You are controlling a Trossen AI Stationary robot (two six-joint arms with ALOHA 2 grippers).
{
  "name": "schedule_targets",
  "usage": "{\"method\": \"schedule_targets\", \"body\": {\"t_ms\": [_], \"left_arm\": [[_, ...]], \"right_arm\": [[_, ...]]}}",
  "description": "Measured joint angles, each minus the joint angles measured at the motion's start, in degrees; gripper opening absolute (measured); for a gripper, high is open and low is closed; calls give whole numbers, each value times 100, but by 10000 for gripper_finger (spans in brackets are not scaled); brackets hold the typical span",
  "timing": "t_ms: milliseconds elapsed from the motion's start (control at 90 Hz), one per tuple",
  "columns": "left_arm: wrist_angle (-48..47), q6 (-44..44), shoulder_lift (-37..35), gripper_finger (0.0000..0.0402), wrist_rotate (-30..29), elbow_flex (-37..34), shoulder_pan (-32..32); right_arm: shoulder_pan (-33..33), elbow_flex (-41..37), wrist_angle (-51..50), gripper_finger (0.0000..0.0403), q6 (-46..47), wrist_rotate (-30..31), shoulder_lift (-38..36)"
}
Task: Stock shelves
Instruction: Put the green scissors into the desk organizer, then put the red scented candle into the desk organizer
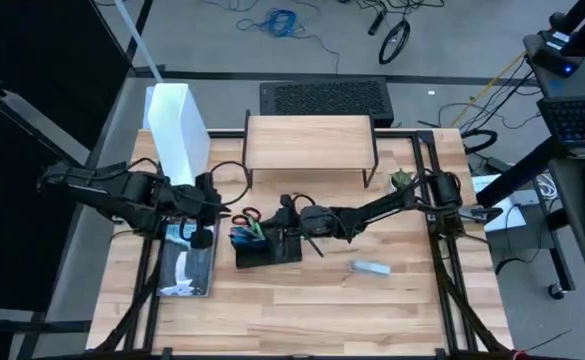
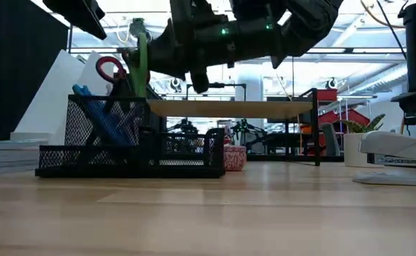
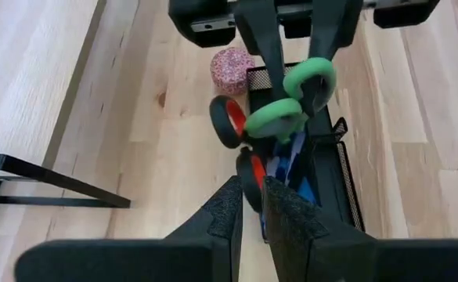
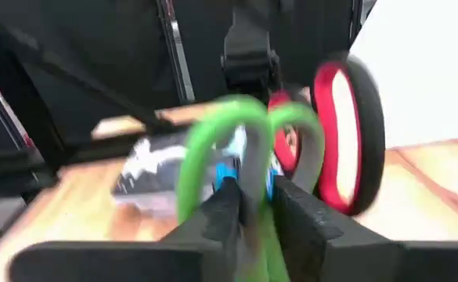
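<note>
We note the right gripper over the black mesh organizer at table centre, its fingers clamped on the green-handled scissors, with red-handled scissors just beside. The shelves stand at the table's far edge, well apart from the organizer. Left gripper hovers beside the white file box, fingers nearly together, gripping nothing.

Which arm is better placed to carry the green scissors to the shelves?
Right. The right gripper pinches the green scissors standing in the organizer; the left gripper sits empty beside the white file box.
</note>
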Motion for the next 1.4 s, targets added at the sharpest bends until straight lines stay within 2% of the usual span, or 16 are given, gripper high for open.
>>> {"method": "schedule_targets", "body": {"t_ms": [100,233,378,489,567,811,1100,1400], "left_arm": [[0,-7,0,38,0,0,-1],[-2,-9,0,38,1,0,0],[3,-6,0,38,0,0,-1],[5,-5,0,38,0,0,0],[17,-5,0,38,0,0,0],[52,-5,0,38,0,0,0],[46,67,0,38,0,0,0],[101,180,2,38,-2,-1,-1]], "right_arm": [[16,3,-598,128,-343,6,-298],[-28,5,-2049,193,-499,37,-928],[-158,127,-4149,255,-279,303,-1594],[-294,454,-5921,289,-305,307,-1700],[-372,568,-6620,305,-458,274,-1648],[-592,582,-7010,315,-892,159,-1493],[-786,588,-6766,329,-712,-327,-1060],[-810,588,-6228,329,-1014,-338,-494]]}}
